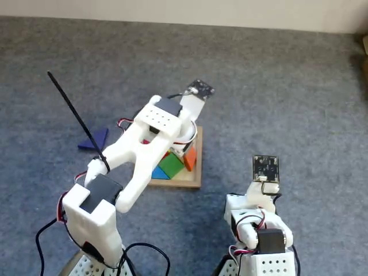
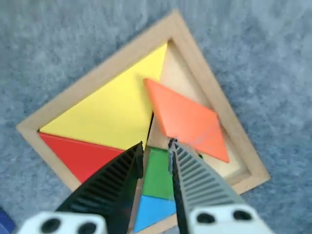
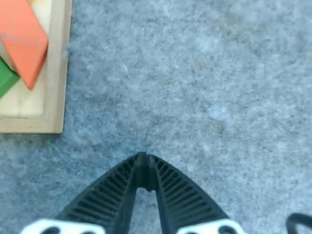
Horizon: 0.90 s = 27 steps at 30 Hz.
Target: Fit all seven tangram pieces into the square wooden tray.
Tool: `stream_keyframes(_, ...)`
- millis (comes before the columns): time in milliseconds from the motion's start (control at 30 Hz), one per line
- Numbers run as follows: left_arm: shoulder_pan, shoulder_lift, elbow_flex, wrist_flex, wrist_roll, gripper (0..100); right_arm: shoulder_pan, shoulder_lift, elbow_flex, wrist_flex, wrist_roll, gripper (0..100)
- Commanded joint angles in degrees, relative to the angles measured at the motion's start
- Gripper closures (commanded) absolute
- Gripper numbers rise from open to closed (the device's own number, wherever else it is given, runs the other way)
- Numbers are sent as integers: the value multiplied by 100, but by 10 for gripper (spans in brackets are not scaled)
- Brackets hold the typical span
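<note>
Both empty: left tool (image 2: 156, 145) slightly parted over tray (image 2: 97, 79), right tool (image 3: 144, 158) closed; navy triangle (image 1: 96, 140) outside, high view.

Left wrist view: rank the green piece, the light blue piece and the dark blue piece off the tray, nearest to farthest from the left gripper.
1. green piece: in the tray, right under the left gripper.
2. light blue piece: beside green, at the tray's rim.
3. dark blue piece: outside the tray, on the carpet.

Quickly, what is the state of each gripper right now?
Left gripper: slightly open, holding nothing, above the wooden tray.
Right gripper: closed, empty.
</note>
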Motion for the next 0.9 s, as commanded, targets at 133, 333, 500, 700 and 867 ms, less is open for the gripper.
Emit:
stream_keyframes(133, -75, 418, -602, -211, -44, 902, 92, -92, 752, 22, -26, 994)
stream_keyframes(333, -75, 866, -1270, -114, -18, 904, 92, -92, 752, 22, -26, 994)
stream_keyframes(500, -57, 866, -1701, 325, -9, 904, 92, -92, 752, 22, -26, 994)
stream_keyframes(700, -57, 866, -1815, 651, -9, 903, 92, -92, 752, 22, -26, 994)
stream_keyframes(867, 189, 857, -1815, 862, -9, 904, 92, -92, 752, 22, -26, 994)
